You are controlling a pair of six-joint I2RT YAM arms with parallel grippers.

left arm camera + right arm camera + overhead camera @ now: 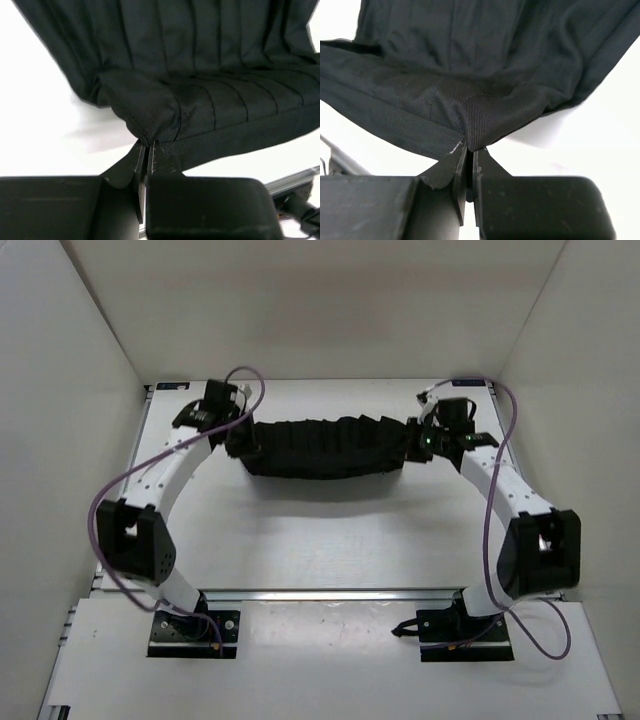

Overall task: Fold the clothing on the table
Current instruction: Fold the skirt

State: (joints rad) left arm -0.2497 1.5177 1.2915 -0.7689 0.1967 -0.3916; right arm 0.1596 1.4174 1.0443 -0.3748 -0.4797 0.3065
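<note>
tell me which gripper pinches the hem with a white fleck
The right gripper: the clothing hem at its tips shows a white fleck. The left gripper pinches plain black hem.

Soft, even light is falling from above, and the flat white worktop (pixel 320 540) is glowing bright, nearly washing out in both wrist views. The black pleated fabric garment (pixel 325 448) is casting a faint, diffuse shadow toward the worktop's near edge. The left wrist view is blurring slightly.

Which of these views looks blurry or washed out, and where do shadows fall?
Top external: sharp, evenly lit, soft shadow below the clothing on the table. Left wrist: table blown out white, clothing's left edge smeared. Right wrist: weave crisp, table overexposed.
</note>
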